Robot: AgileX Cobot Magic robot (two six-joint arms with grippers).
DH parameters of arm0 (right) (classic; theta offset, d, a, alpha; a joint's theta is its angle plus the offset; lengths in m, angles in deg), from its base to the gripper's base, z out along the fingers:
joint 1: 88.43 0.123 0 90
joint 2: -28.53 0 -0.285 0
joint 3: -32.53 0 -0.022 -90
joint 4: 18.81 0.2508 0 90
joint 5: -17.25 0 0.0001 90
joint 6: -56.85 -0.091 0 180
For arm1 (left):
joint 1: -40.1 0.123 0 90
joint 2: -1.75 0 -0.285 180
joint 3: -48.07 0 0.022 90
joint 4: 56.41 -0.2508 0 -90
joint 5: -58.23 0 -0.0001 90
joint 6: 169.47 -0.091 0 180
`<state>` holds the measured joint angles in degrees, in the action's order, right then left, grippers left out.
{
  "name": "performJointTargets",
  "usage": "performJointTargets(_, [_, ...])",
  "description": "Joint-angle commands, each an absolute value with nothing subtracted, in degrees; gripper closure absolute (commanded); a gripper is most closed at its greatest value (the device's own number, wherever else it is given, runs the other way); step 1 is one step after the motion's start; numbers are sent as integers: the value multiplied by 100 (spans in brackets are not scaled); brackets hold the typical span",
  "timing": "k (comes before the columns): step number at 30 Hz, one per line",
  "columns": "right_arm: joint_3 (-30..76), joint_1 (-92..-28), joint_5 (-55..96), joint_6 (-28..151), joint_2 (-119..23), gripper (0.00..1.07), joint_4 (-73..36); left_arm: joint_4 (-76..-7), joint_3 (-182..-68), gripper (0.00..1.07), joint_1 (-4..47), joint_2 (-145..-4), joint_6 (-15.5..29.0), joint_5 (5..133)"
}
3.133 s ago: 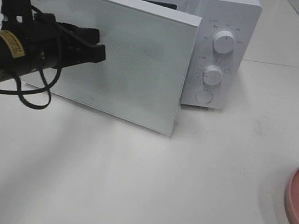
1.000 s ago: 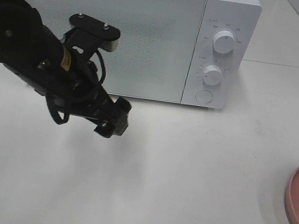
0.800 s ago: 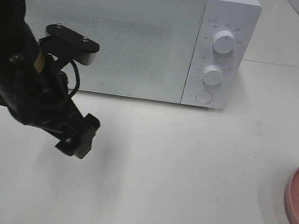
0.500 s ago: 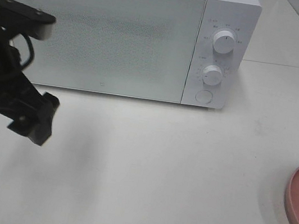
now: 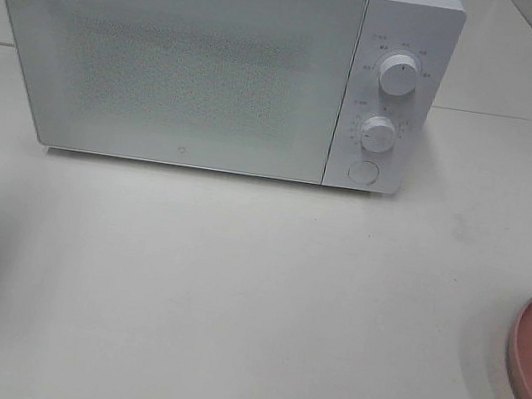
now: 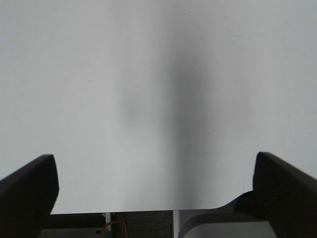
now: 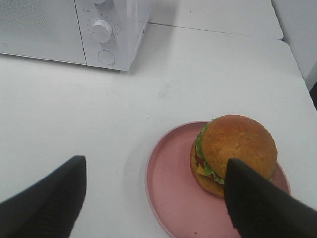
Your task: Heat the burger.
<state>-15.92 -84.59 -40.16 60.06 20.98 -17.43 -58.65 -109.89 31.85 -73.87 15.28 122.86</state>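
Gone from the high view, the left hand (image 6: 153, 198) gapes wide, empty; the right hand (image 7: 153, 198), open, hovers near the burger (image 7: 234, 152).

Shut microwave door (image 5: 171, 63), blocking entry

table (image 5: 229, 305): white | on it: microwave (image 5: 217, 60) at back, pink plate (image 7: 173, 193) at right edge
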Motion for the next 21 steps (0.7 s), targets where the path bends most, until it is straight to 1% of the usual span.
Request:
performJointTargets(1, [-1610, -8505, -3970, 6006, 2252, 31, -1749, -5641, -10949, 6, 3614, -6911, 1482, 12516])
performJointTargets(8, [-1610, -8505, -3970, 6006, 2252, 31, -1749, -5676, -10554, 6, 3637, -6224, 1477, 12596])
performJointTargets(11, [-1610, -8505, -3970, 6006, 2252, 31, -1749, -5676, -9832, 6, 3631, -5599, 1477, 12561])
performJointTargets(14, [-1610, -8505, -3970, 6006, 2252, 31, -1749, -5676, -9671, 6, 3631, -5462, 1477, 12521])
performJointTargets(16, [-1610, -8505, -3970, 6006, 2252, 31, -1749, -5641, -9139, 6, 3631, -4883, 1477, 12286])
performJointTargets(19, [-1610, -8505, -3970, 6006, 2252, 31, -1749, -5641, -9001, 6, 3631, -4728, 1477, 12235])
performJointTargets(21, [-1610, -8505, -3970, 6006, 2252, 31, -1749, -5641, -8640, 6, 3631, -4236, 1477, 12000])
